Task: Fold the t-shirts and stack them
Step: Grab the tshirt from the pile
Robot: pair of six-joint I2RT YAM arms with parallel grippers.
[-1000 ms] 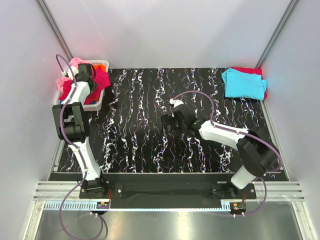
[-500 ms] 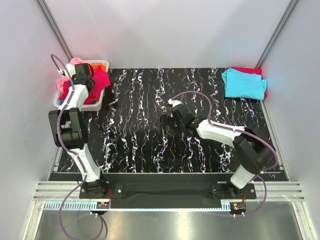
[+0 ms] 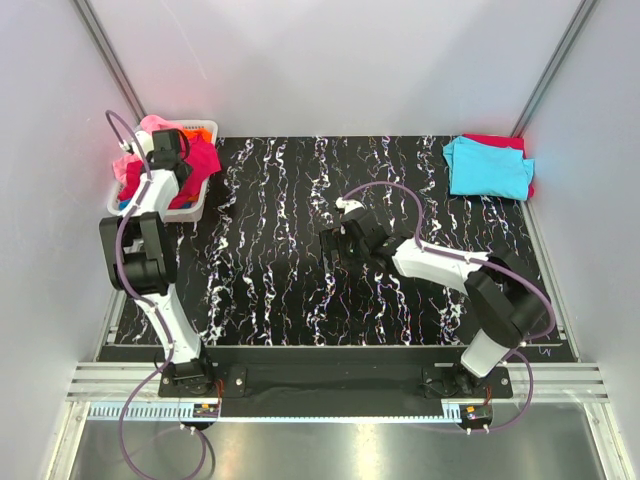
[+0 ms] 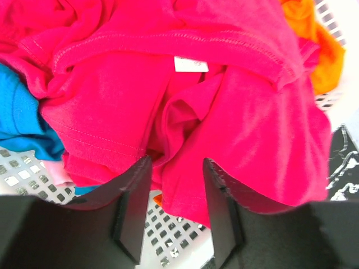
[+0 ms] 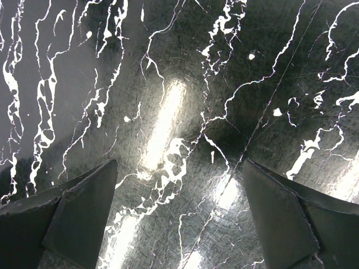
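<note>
A crimson-red t-shirt (image 3: 205, 160) lies heaped in the white basket (image 3: 196, 207) at the back left, with pink (image 3: 150, 125), orange (image 3: 202, 128) and blue (image 3: 124, 200) shirts. My left gripper (image 3: 170, 160) hangs over it, open. In the left wrist view its jaws (image 4: 176, 168) stand apart just above the crimson cloth (image 4: 235, 112), beside the orange (image 4: 317, 50) and blue (image 4: 19, 123) shirts. A folded cyan shirt (image 3: 487, 165) lies on a red one (image 3: 495, 141) at the back right. My right gripper (image 3: 333, 240) is open and empty over the table (image 5: 168, 84).
The basket's slotted side wall shows by the left jaws. The black marbled table (image 3: 270, 290) has white walls on three sides. The arm bases sit at the near edge.
The left wrist has shifted slightly over the basket. The right gripper has turned and edged a little to the left above the table. No shirt has moved.
</note>
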